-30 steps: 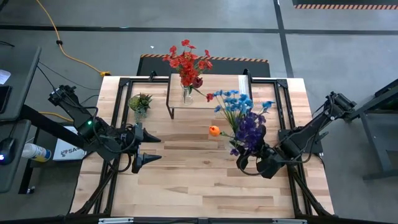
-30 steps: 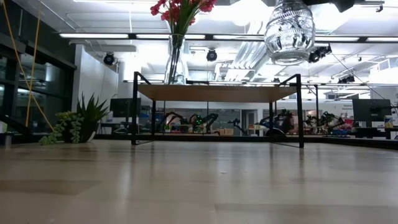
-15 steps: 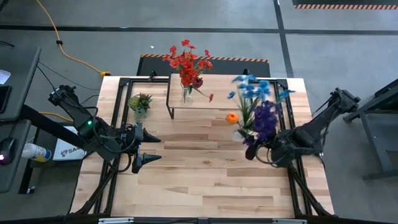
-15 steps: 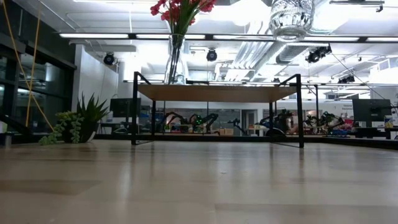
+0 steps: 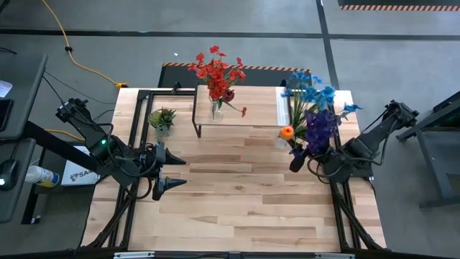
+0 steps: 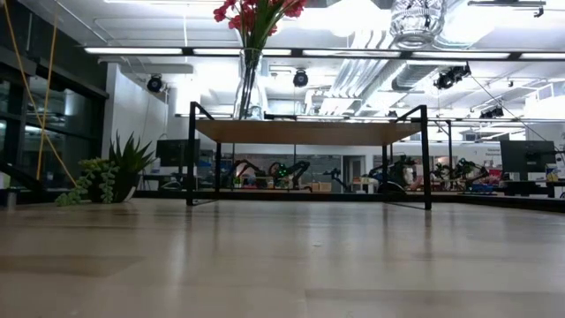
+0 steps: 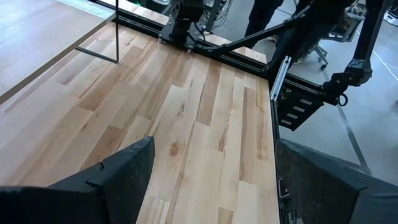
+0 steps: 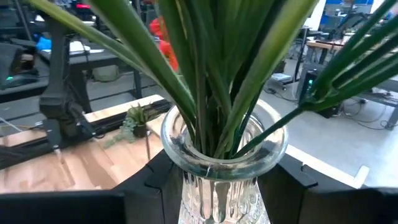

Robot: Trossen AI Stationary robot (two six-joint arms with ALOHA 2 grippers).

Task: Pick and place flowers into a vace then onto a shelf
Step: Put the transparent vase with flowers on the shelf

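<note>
Gripping the neck of a glass vase (image 8: 219,163), the right claw (image 5: 310,157) held it clear of the table, its fingers pinched on the glass on either side. That vase carried the blue, purple and orange flowers (image 5: 313,115). Over the last second the whole bunch had swung from the middle of the table toward the far right, and from table level only the vase's cut-glass bottom (image 6: 417,19) showed, higher than it had been, well above the shelf (image 6: 305,132). The blooms now hung over the shelf's right end and the table's far right corner. To my eye that meant the filling was done for this bunch and the carry to the shelf was well along, with the setting down not yet done. A second vase of red flowers (image 5: 216,73) already stood on the shelf's left part, so the free spot looked to be on the right. The left claw (image 5: 172,172) waited over the table's left side, fingers spread and holding nothing. A small green plant (image 5: 162,118) sat near the shelf's left end.
</note>
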